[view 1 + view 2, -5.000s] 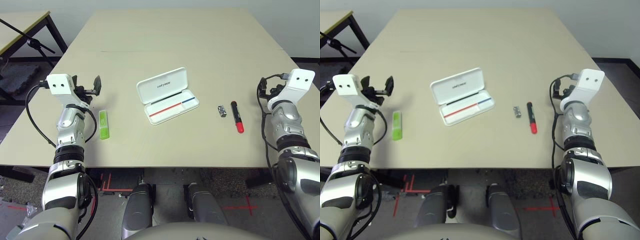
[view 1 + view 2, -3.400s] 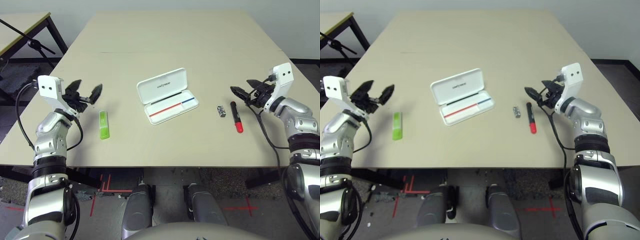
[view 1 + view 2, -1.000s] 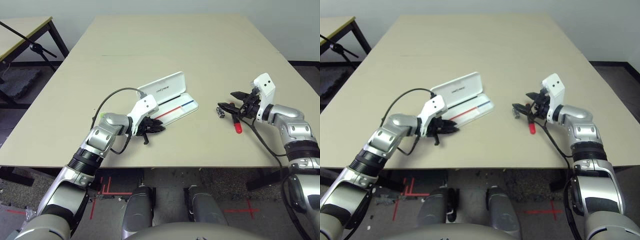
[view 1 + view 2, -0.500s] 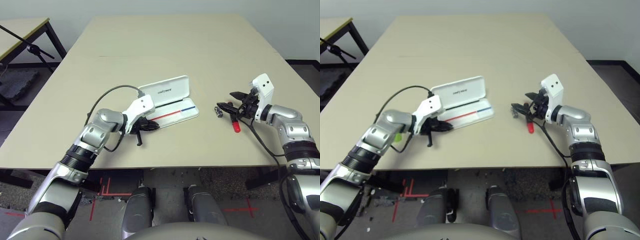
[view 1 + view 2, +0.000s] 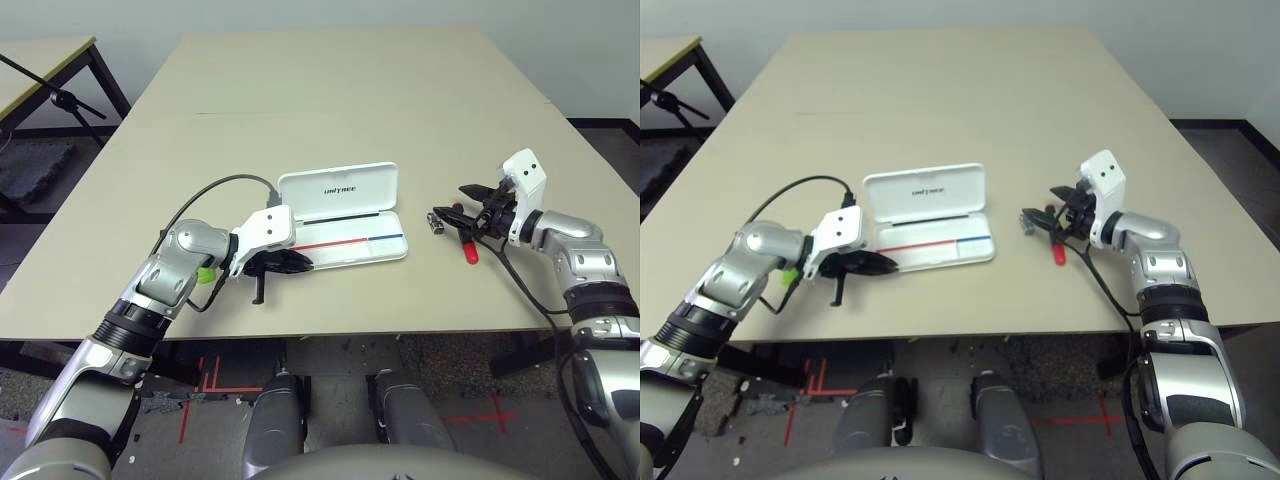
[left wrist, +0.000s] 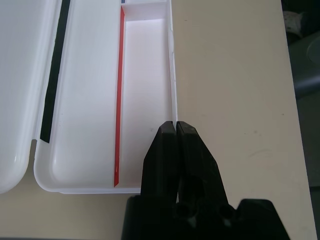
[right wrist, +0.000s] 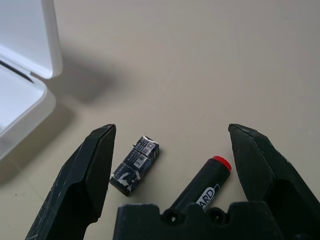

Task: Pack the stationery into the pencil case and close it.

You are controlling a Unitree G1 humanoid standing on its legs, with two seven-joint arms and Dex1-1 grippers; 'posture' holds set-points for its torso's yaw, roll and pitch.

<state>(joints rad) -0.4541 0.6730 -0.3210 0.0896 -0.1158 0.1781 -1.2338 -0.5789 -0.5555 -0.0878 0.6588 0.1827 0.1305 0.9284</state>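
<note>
Your beige wooden table (image 5: 350, 90) carries the white hard plastic hinged pencil case (image 5: 345, 215), lying open with its lid up, just ahead of your left gripper (image 6: 176, 131). That gripper's black fingers are pressed together, their tips at the case's near wall by the red line; you cannot tell whether they pinch the wall. Your right gripper (image 7: 172, 137) is spread wide, holding nothing, low over the black marker with red cap (image 7: 202, 187) and the tiny silver-black metal piece (image 7: 135, 164), both lying between its fingers. A bright green flat stick (image 5: 205, 274) peeks out beneath your left forearm, behind that hand.
</note>
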